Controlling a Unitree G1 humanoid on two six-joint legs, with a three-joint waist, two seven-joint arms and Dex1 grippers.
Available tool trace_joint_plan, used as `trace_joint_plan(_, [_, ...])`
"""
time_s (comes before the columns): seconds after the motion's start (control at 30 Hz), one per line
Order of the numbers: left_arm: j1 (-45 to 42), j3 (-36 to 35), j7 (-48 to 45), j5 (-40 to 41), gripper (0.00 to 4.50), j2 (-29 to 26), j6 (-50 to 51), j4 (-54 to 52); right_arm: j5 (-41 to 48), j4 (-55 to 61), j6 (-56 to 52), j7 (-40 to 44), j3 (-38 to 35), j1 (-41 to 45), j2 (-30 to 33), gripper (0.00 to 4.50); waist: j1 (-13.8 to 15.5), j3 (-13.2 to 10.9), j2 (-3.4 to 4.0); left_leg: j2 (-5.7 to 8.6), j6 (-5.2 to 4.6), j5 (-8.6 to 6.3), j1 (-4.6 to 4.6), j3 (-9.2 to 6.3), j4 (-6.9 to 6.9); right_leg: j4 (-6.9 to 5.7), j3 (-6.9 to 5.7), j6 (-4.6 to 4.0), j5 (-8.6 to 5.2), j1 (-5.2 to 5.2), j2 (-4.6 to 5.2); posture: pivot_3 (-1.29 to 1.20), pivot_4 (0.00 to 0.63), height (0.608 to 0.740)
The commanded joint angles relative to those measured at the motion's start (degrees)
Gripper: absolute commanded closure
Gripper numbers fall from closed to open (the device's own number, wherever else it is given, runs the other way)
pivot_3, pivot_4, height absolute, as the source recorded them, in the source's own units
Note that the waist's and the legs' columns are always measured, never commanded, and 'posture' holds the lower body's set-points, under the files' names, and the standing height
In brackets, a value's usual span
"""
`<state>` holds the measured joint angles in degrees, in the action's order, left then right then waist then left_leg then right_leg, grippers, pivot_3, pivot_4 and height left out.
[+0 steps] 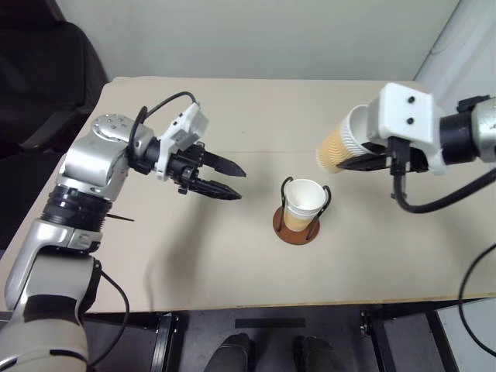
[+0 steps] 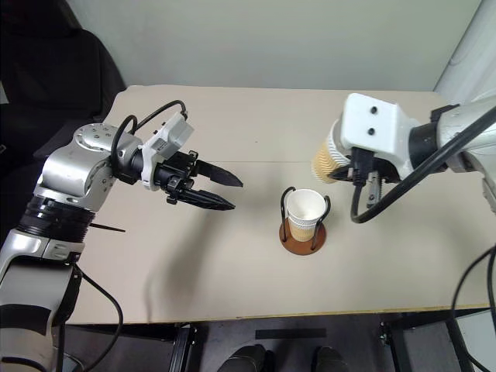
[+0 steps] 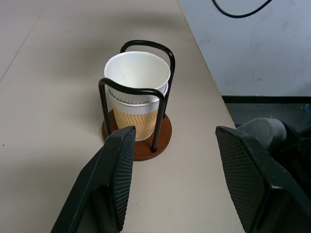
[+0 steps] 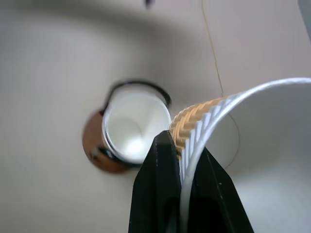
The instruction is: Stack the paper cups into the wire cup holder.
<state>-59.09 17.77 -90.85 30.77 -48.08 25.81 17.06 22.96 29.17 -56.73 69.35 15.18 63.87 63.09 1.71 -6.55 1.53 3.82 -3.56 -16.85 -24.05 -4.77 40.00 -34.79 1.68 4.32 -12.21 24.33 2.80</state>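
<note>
Right wrist view: right gripper (image 4: 182,160) pinches tan-walled paper cup's (image 4: 252,145) rim, held above table (image 1: 194,256). Nested cups (image 1: 303,203) sit in black-wire, brown-based holder (image 1: 297,229). Left gripper (image 1: 229,182) parted, empty.

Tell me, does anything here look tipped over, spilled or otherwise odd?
Nothing spilled. The one oddity: the right tool holds a paper cup on its side in the air, pinched by its wall. The cups in the wire holder stand upright.
</note>
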Motion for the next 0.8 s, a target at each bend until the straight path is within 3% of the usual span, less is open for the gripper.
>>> trace_joint_plan(0.03, [-2.1,0.1,-1.7,0.6,1.69,-0.6,-1.5,-0.1,-0.4,-0.6,0.4,1.2,1.8,2.8,-1.7,4.46,0.0,0.0,0.00,-0.01,0.00,0.00,0.00,-0.03,0.01,0.01,0.00,0.00,0.00,0.00,0.01,0.00,0.150,0.740])
trace_joint_plan(0.8, [-4.1,0.1,-1.7,0.0,1.69,-2.7,-4.1,1.5,-9.6,-6.2,10.8,7.5,10.6,-2.2,-5.2,4.46,0.0,-0.1,0.00,0.00,0.00,0.00,-0.03,-0.11,0.00,0.07,-0.04,-0.06,-0.04,-0.02,0.01,0.00,0.150,0.740])
